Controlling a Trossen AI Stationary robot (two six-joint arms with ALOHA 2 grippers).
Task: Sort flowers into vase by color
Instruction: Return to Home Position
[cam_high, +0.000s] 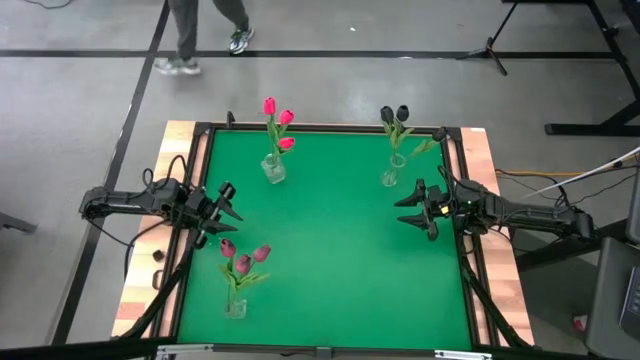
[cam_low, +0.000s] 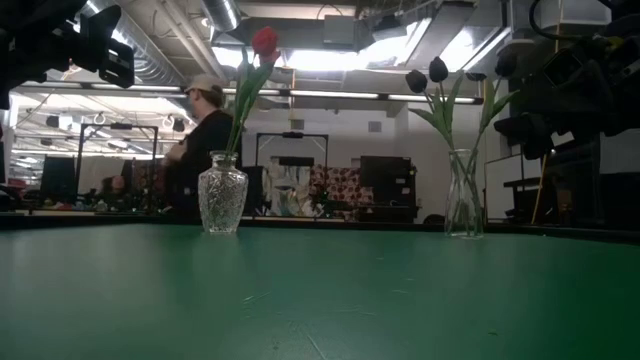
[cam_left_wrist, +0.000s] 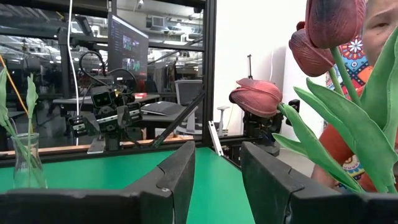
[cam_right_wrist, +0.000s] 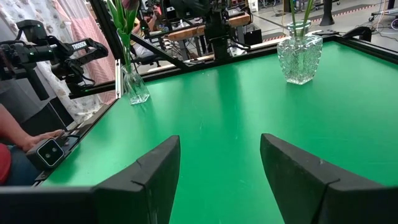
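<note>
1. Three clear vases stand on the green table (cam_high: 340, 250), and every flower is in one.
2. For reference, one clear vase (cam_high: 273, 168) holds the bright pink flowers (cam_high: 278, 118). The near-black flowers (cam_high: 394, 115) are level with it, well to the right.
3. Down the same left side from it are the maroon flowers (cam_high: 243, 255), well apart.
4. Both are released and empty: left tool (cam_high: 233, 203) between the vase of bright pink flowers and the maroon flowers, right tool (cam_high: 403, 210) far right of it.
</note>
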